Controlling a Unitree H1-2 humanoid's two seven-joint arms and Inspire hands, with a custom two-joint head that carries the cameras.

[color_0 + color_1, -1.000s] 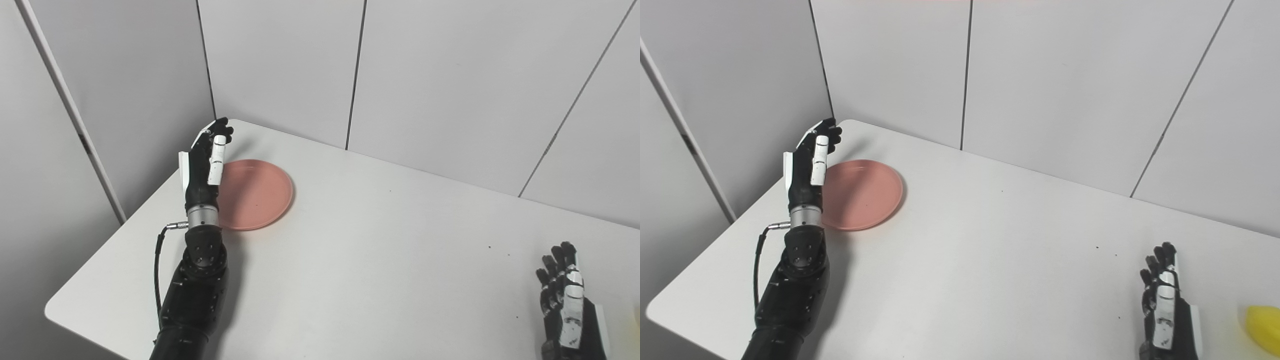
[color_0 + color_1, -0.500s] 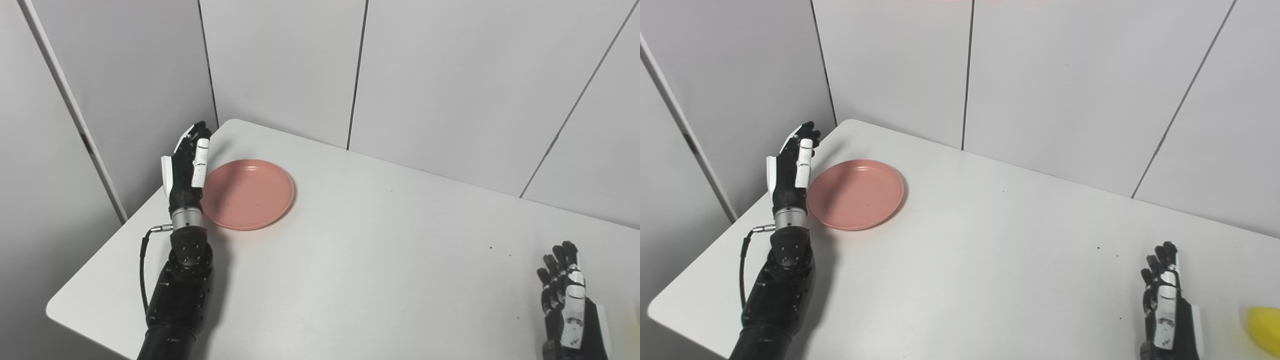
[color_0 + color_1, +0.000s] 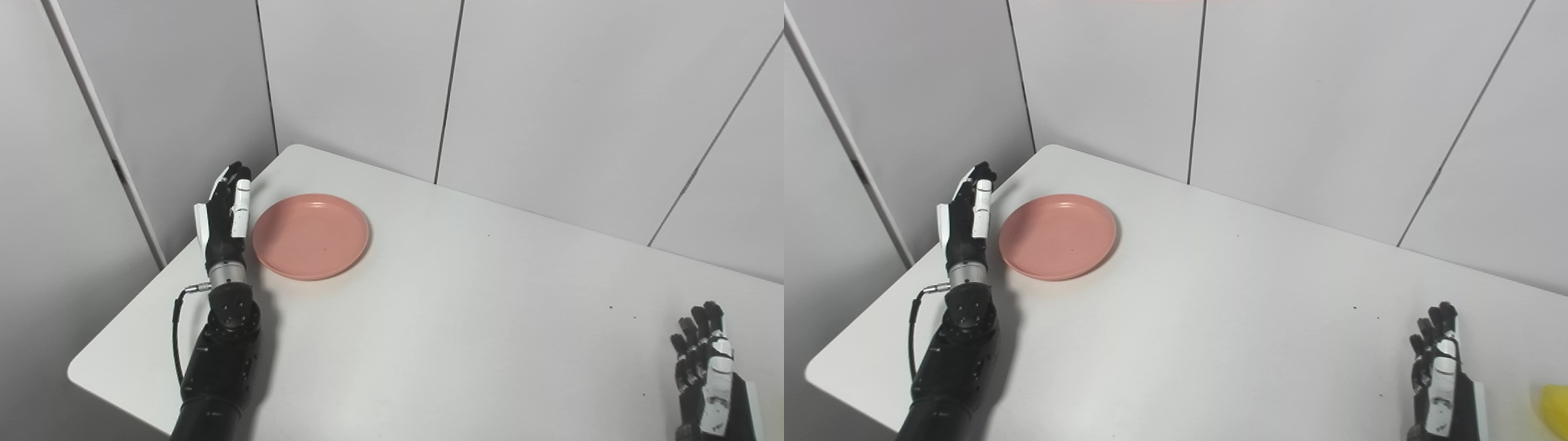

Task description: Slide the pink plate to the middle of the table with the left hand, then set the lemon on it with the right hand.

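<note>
The pink plate (image 3: 311, 234) lies empty near the table's far left corner. My left hand (image 3: 223, 214) stands upright on its edge just left of the plate, fingers straight and together, holding nothing; a narrow gap shows between hand and rim. My right hand (image 3: 707, 380) rests open at the bottom right, fingers pointing up, holding nothing. The yellow lemon (image 3: 1554, 409) shows only in the right eye view, cut off by the right edge, a little to the right of my right hand.
The white table (image 3: 465, 318) has a rounded left corner and a left edge close behind my left hand. Grey wall panels (image 3: 367, 79) stand right behind the table's far edge. A few dark specks (image 3: 610, 307) dot the surface.
My left hand has moved left off the plate's near-left part to stand beside its rim, leaving the plate fully uncovered. The camera has shifted a little. The right hand has stayed in place.
</note>
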